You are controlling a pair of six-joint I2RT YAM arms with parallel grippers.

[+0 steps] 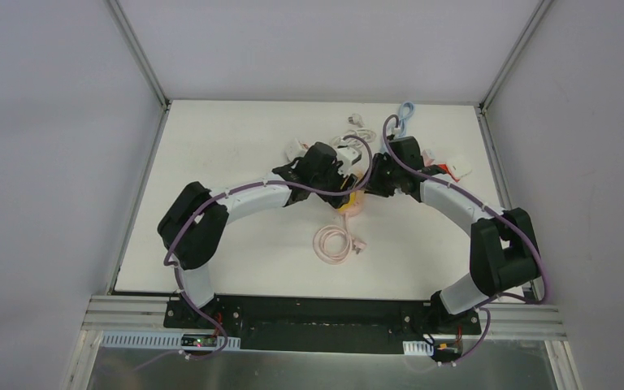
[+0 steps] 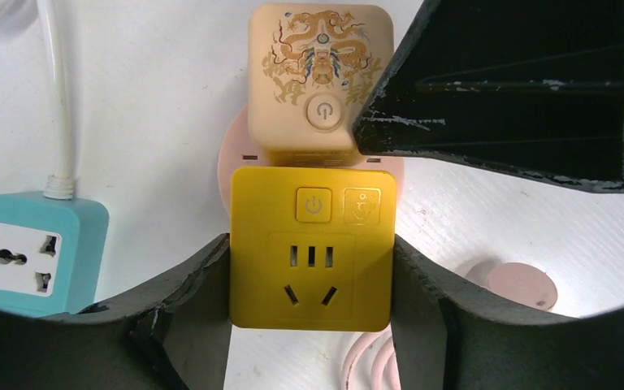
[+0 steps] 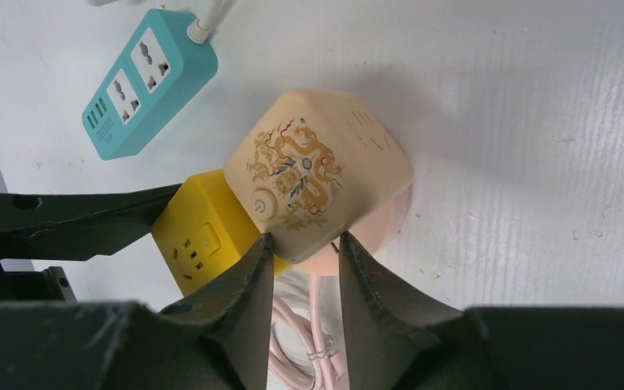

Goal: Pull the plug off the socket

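Left claw [image 2: 311,248] pinches the yellow socket cube [image 2: 357,301], with a finger flat on each side wall. The cube's face points at the left wrist camera: power button and a small icon button on top, socket holes below.

The beige socket cube with gold dragon print [image 2: 309,81] sits at 12 o'clock of the yellow cube in that view, butted against its top edge. The join between the two is hidden. It has a round power button low on its printed face.

A pink round piece [image 3: 378,231] lies under both cubes and shows at the beige cube's 4 o'clock in the right wrist view.

Right claw [image 3: 302,242] has its jaws narrow, with the fingertips at the beige cube's lower corner, one on each side. Cannot tell if they actually squeeze it. From the left wrist view, a right finger [image 2: 520,89] comes in from 2 o'clock and overlaps the beige cube's right edge.

The teal power strip [image 3: 150,81] lies flat on the white counter [image 1: 227,162], at 10 o'clock of the beige cube in the right wrist view, clear of both cubes.

In the top view both claws meet mid-counter toward 12 o'clock. A coiled pink cable [image 1: 335,242] lies at 6 o'clock of them, and a pale blue looped cable [image 1: 406,118] sits near the far edge at 1 o'clock.
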